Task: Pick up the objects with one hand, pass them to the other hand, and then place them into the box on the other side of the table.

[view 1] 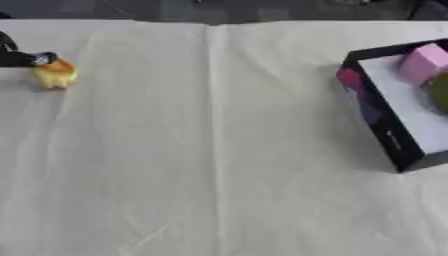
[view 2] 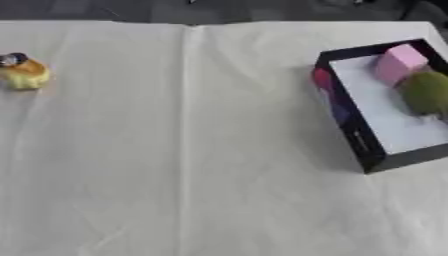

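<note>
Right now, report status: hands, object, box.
Left hand at far left edge, fingertips on yellow object; grip unclear. Right hand out of view. Box at right holds pink block, green item. Path clear.

White-clothed table (view 1: pixel 219 165), yellow-orange object (view 1: pixel 55 74) far left, black-walled box (view 2: pixel 354 135) at right.

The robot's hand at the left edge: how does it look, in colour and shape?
Only a small part of the left hand shows: slim black pieces and a rounded silver tip. No cables or markings can be made out. The right hand is not in view.
</note>
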`<state>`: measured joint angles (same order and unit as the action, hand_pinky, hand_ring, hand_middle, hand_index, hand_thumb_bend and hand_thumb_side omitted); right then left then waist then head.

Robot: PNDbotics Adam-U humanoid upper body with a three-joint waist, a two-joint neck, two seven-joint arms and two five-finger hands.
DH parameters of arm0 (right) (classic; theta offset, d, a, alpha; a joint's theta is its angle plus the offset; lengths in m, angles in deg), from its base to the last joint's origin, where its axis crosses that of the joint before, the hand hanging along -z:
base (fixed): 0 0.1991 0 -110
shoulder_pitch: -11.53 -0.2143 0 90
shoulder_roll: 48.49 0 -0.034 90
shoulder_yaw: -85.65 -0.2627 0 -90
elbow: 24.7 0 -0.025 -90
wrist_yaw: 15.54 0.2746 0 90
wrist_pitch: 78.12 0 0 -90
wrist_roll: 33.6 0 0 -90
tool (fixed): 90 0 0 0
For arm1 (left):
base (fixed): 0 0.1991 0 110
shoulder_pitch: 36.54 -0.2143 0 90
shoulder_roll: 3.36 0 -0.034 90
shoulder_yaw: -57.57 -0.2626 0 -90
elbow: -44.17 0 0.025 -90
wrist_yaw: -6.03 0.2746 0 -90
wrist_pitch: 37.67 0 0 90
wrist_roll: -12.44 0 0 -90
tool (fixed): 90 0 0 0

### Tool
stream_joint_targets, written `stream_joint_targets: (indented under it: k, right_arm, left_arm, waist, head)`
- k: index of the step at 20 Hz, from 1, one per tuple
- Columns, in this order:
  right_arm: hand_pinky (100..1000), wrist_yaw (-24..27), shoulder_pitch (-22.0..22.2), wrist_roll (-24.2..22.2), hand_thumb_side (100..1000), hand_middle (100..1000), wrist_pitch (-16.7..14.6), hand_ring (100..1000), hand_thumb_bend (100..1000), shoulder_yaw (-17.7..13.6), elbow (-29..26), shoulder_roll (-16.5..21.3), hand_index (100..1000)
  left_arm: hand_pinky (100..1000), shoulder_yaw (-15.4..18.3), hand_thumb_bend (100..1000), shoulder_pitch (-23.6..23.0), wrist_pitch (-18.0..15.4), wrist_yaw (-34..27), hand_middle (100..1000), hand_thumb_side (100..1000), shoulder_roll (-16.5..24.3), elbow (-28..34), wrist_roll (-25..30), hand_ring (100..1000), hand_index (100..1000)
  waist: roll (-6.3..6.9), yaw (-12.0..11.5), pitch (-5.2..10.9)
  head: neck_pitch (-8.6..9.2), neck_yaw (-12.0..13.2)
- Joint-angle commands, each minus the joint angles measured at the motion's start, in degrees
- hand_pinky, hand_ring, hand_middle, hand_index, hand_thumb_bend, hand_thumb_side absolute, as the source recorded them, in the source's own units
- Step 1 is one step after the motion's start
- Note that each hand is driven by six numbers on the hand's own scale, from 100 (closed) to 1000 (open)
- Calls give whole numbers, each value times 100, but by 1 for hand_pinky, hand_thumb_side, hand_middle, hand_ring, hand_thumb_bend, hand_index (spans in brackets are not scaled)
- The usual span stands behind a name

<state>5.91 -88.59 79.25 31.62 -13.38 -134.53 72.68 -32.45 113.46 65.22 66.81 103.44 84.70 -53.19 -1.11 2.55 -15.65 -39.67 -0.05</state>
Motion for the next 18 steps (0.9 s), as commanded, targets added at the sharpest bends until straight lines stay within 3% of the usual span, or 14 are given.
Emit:
stream_joint_targets:
  k: [1,5,9,18]
  right_arm:
    - [720,-60,-30,-8,302,858,16,837,138,-39,-69,123,883]
    - [720,-76,-28,-28,305,857,24,837,139,-21,-53,99,886]
    - [722,-97,-38,-54,311,857,44,838,142,8,-23,66,887]
    - [727,-94,-152,-141,320,863,67,840,141,75,94,35,888]
  left_arm:
    - [864,88,452,96,-26,-205,805,700,285,43,37,878,857]
    - [855,70,465,96,65,-262,803,761,319,-6,63,874,857]
    - [862,31,472,82,49,-202,807,999,286,-99,234,882,791]
    - [857,-10,425,110,-242,-144,795,969,173,-203,791,878,721]
  waist:
    - [77,3,-1]
    - [82,10,-9]
    - [84,21,-20]
    - [99,42,-29]
  head:
    - [58,27]
    - [72,65]
    - [84,95]
    - [97,138]
